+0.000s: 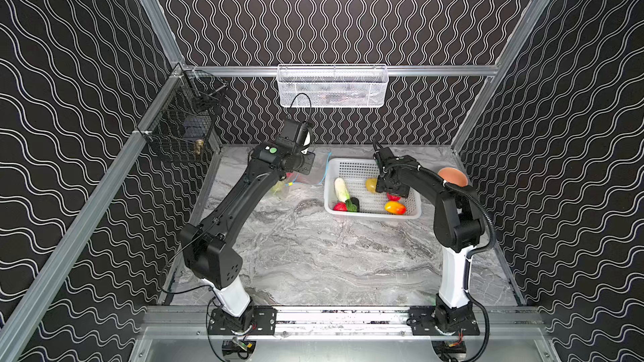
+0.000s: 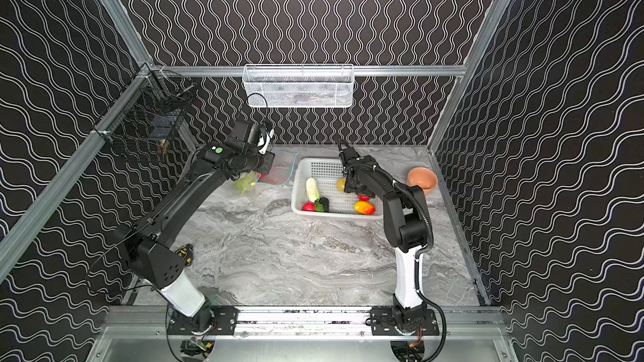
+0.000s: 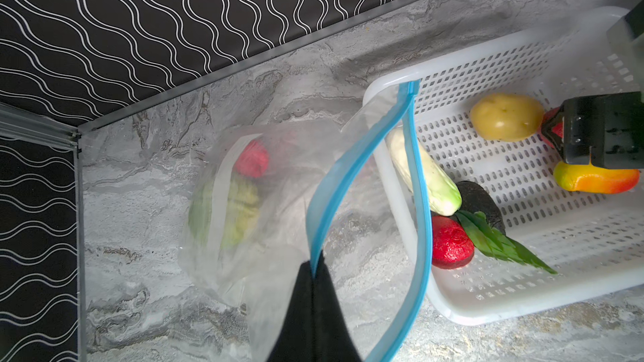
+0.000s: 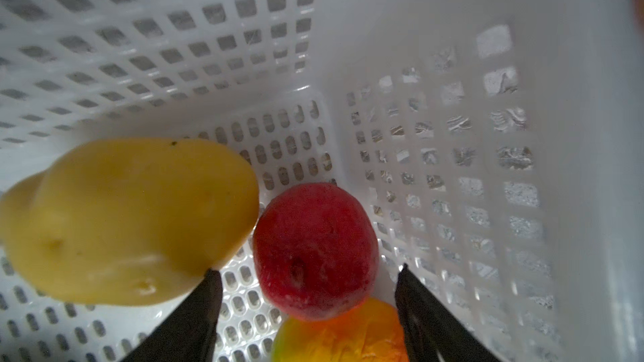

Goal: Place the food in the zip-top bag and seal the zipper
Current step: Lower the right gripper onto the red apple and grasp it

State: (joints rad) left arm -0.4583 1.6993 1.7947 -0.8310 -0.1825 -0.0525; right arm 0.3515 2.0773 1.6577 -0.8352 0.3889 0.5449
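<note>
In the left wrist view my left gripper (image 3: 315, 273) is shut on the light-blue zipper (image 3: 352, 168) at the mouth of the zip-top bag (image 3: 278, 175), holding the mouth open in a loop. Inside the bag lie a green melon (image 3: 240, 210) and a red strawberry (image 3: 251, 160). The remaining food sits in the white perforated basket (image 1: 369, 216): radish (image 1: 341, 189), eggplant (image 1: 354, 203), strawberry (image 1: 339, 207), potato (image 4: 132, 217) and mango (image 4: 341, 336). My right gripper (image 4: 308, 269) is down in the basket, open, its fingers standing either side of a smooth, round red fruit with gaps showing.
An orange bowl (image 2: 422, 178) stands behind the right arm by the right wall. A white mesh basket (image 1: 332, 87) hangs on the back wall and a black wire basket (image 1: 181, 127) on the left wall. The bag lies near the back left corner, beside the basket.
</note>
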